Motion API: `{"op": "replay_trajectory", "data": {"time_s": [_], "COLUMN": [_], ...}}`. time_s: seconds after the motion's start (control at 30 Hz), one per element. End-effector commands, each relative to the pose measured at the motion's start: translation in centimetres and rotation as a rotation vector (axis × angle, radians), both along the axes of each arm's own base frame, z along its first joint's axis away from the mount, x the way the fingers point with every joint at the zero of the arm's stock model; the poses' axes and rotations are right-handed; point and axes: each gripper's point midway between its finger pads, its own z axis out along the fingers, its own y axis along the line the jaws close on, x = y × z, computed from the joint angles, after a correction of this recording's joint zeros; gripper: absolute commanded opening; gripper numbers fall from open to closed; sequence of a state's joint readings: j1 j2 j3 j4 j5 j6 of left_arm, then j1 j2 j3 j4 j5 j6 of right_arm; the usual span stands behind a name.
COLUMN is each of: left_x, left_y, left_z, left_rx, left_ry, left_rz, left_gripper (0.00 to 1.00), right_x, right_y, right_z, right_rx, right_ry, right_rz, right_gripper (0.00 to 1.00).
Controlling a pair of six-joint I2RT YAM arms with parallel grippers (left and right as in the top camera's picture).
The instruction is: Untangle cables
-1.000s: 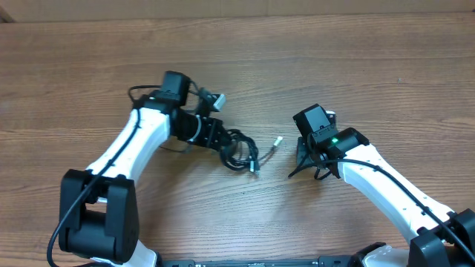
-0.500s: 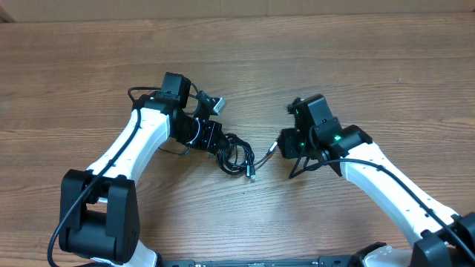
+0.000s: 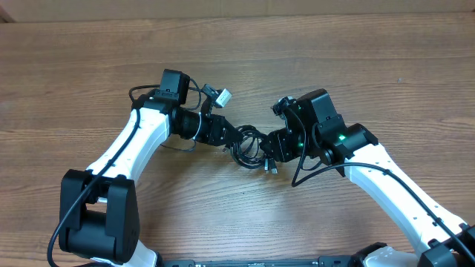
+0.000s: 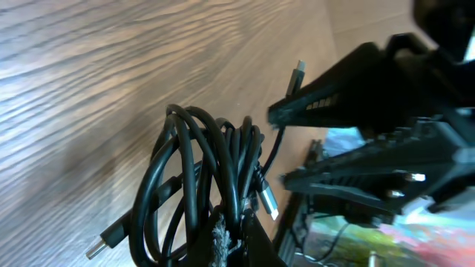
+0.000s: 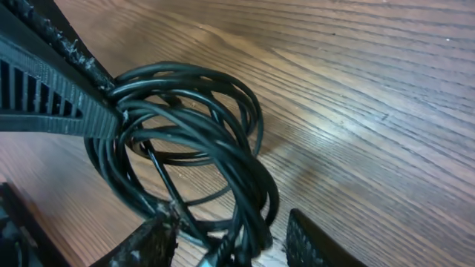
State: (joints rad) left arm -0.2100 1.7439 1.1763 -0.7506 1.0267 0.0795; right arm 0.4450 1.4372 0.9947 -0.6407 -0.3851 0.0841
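A coiled bundle of thin black cables (image 3: 249, 147) hangs above the wooden table between the two arms. My left gripper (image 3: 231, 138) is shut on the bundle's left side; the left wrist view shows the loops (image 4: 200, 174) pinched between its fingers (image 4: 226, 241), with plug ends hanging out. My right gripper (image 3: 269, 150) is open at the bundle's right edge. In the right wrist view its two fingers (image 5: 226, 241) straddle the lower strands of the coil (image 5: 193, 141), and the left gripper's finger (image 5: 52, 89) shows at upper left.
The left arm's own camera sticks up behind the left wrist. The table (image 3: 356, 67) is bare wood; a cardboard edge runs along the top.
My right gripper has moved left from beside a loose plug onto the bundle's right edge. My left gripper has shifted the bundle right and slightly up, toward it.
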Motion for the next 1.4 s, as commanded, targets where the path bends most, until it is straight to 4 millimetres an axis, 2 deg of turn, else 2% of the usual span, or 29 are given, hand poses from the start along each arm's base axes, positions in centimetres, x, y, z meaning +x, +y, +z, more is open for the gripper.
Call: {"op": "replay_trajectory", "data": {"time_s": [0.0, 0.17, 0.4, 0.53, 0.7, 0.87, 0.93, 1.07, 1.17, 1.23, 1.37], "left_x": [-0.3, -0.3, -0.3, -0.4, -0.4, -0.2, 0.3, 1.3, 1.2, 1.1, 0.9], "left_y": [-1.1, -1.1, -1.4, -1.5, -1.5, -1.3, -0.8, 0.8, 1.0, 1.0, 0.9], "left_z": [3.0, 3.3, 4.2, 4.5, 4.5, 4.0, 2.8, 0.1, -0.1, -0.1, -0.2], "left_rx": [-0.114, -0.125, -0.167, -0.185, -0.184, -0.152, -0.079, 0.108, 0.12, 0.121, 0.123], "left_ry": [-0.036, -0.039, -0.049, -0.046, -0.044, -0.051, -0.058, -0.029, -0.021, -0.019, -0.011], "left_rz": [-0.041, -0.044, -0.057, -0.062, -0.062, -0.052, -0.025, 0.063, 0.066, 0.065, 0.06], "left_gripper": [0.04, 0.04, 0.04, 0.04, 0.04, 0.04, 0.04, 0.04, 0.04, 0.04, 0.04], "right_x": [0.3, 0.2, -0.4, -0.2, 0.4, 0.7, 1.2, 1.7, 1.1, 0.9, 1.3], "right_y": [0.4, 0.3, -0.3, -0.5, -1.4, -2.0, -3.3, -10.0, -13.7, -14.4, -13.8], "right_z": [1.4, 1.2, -0.2, -0.3, -0.7, -0.9, -1.4, -2.7, -2.6, -2.5, -2.5], "right_rx": [0.024, 0.022, -0.006, -0.018, -0.067, -0.098, -0.153, -0.381, -0.5, -0.518, -0.476], "right_ry": [-0.038, -0.03, -0.005, -0.014, -0.03, -0.036, -0.024, 0.009, 0.001, -0.001, -0.001], "right_rz": [0.018, 0.018, 0.008, -0.001, -0.039, -0.069, -0.164, -0.584, -0.803, -0.85, -0.855], "right_gripper": [0.39, 0.3, 0.24, 0.23, 0.04, 0.04, 0.04, 0.04, 0.04, 0.04, 0.06]}}
